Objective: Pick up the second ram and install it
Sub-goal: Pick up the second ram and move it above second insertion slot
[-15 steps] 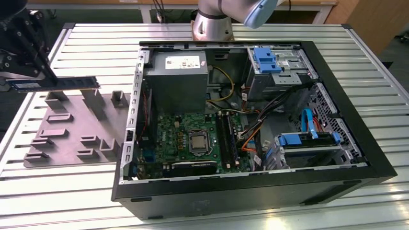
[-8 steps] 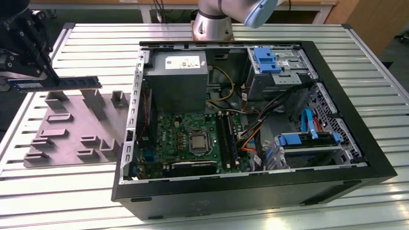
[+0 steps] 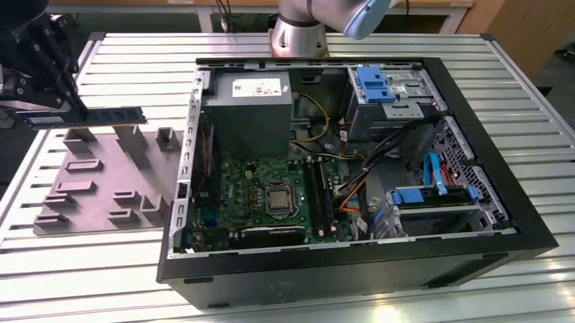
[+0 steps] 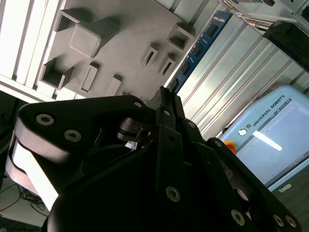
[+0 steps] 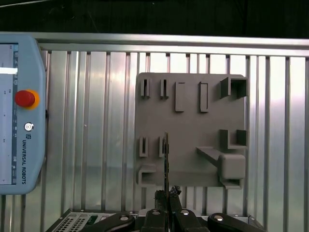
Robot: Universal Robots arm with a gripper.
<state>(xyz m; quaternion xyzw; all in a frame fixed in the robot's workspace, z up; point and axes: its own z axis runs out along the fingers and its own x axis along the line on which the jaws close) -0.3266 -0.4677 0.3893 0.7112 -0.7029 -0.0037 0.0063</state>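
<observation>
Looking like the pick half is sorted: the gripper (image 3: 72,113) has its fingers pinched tight on the second ram (image 3: 112,116). It holds the strip level above the grey fixture tray (image 3: 99,158), well apart from the open PC case (image 3: 503,222). Install's not done yet. I'd say seating it calls for lining it up squarely with the black slot rails (image 3: 316,192) on the motherboard (image 3: 247,195).

My tool (image 5: 166,195) is matt black, metal by the look of it, with dull silver screw heads. The second ram (image 3: 90,118) is a dark blue-green board with a faint sheen and matt black chips. The worktop (image 3: 117,269) is ribbed bare aluminium, brushed and bright under the lamps. The holder tray (image 3: 108,175) is smooth matt grey plastic. The computer case (image 3: 359,269) is satin black outside and bare grey sheet metal inside. Its power-supply box (image 3: 247,114) is dull grey metal, the motherboard (image 3: 242,185) glossy green, and the drive clips (image 3: 373,84) shiny blue plastic.
</observation>
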